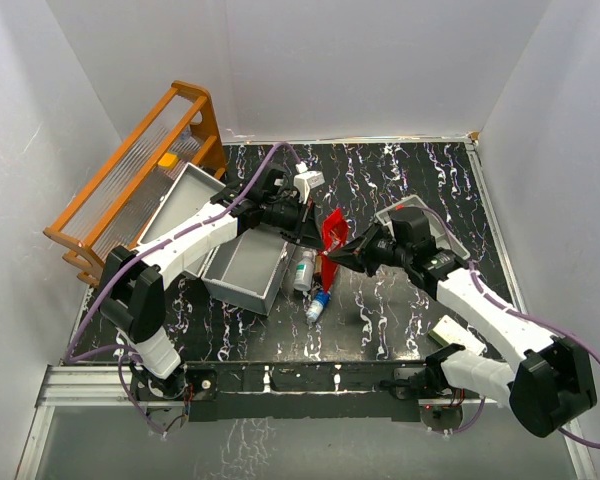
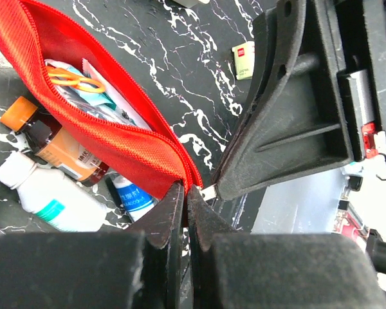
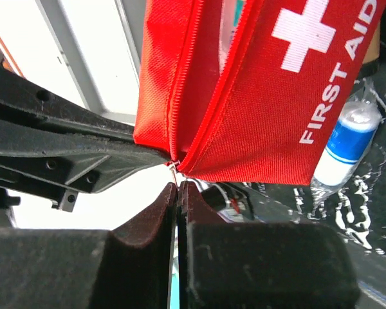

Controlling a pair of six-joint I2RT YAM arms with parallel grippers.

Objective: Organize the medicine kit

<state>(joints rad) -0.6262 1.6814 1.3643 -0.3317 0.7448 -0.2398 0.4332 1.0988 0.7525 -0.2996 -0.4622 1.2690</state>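
The red first-aid pouch [image 1: 334, 232] hangs between both grippers above the table, unzipped, with orange-handled scissors [image 2: 74, 78] and packets inside. My left gripper [image 2: 186, 190] is shut on the fabric end of the pouch [image 2: 116, 138] beside the zipper. My right gripper [image 3: 179, 187] is shut on the thin metal zipper pull [image 3: 172, 168] at the corner of the pouch [image 3: 276, 109]. The medicine kit [image 1: 242, 268], a light-grey box, stands open at the left with its lid [image 1: 175, 200] tilted back. Tip to tip, the left gripper [image 1: 310, 232] and right gripper [image 1: 332, 258] meet at the pouch.
Below the pouch lie a white bottle [image 1: 303, 270], a blue-labelled bottle [image 1: 318, 305] and a brown bottle with an orange cap [image 2: 55, 145]. A shallow grey tray [image 1: 442, 232] sits under the right arm. An orange rack [image 1: 130, 180] stands far left; a small box [image 1: 448, 330] lies near right.
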